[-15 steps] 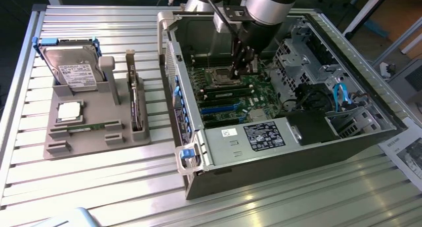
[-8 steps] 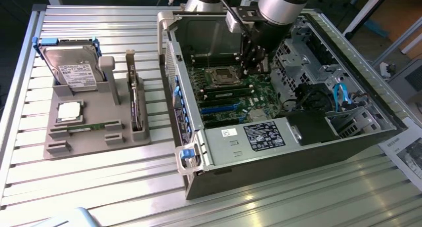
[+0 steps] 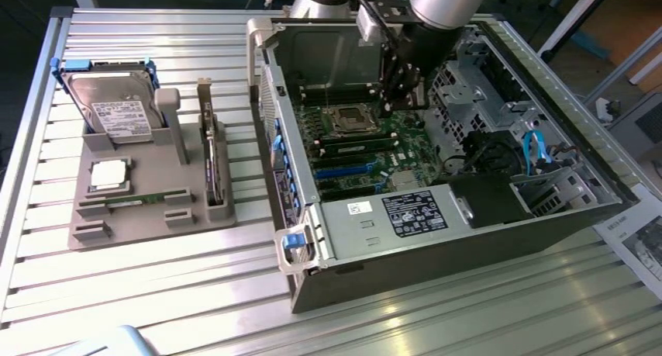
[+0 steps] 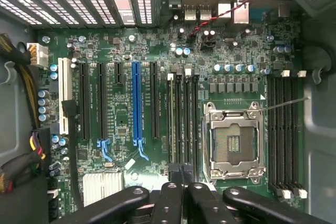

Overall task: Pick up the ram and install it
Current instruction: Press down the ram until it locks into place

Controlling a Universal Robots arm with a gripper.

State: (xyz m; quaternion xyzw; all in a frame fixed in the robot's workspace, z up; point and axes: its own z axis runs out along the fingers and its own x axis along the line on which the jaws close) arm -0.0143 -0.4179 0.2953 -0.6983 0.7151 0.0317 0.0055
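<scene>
A ram [image 3: 132, 202] stick, thin and green, lies in a slot at the front of the grey fixture [image 3: 155, 224] on the exterior view's left. My gripper [image 3: 401, 102] hangs inside the open computer case [image 3: 435, 232], just above the motherboard [image 4: 121, 129] and beside the empty processor socket [image 4: 233, 140]. In the wrist view the gripper [image 4: 181, 171] is shut, its black fingers [image 4: 173, 192] pressed together over the bank of long memory slots [image 4: 184, 119]. A pale thin strip [image 4: 170, 124] stands edge-on in the outermost of these slots. Whether the fingertips touch it I cannot tell.
The fixture also carries a hard drive [image 3: 114, 112], a square silver processor chip [image 3: 108, 174] and a dark card standing on edge [image 3: 212, 166]. A second bank of memory slots [image 4: 283, 129] lies past the socket. Cables and drive cages [image 3: 538, 162] crowd the case's right side in the exterior view.
</scene>
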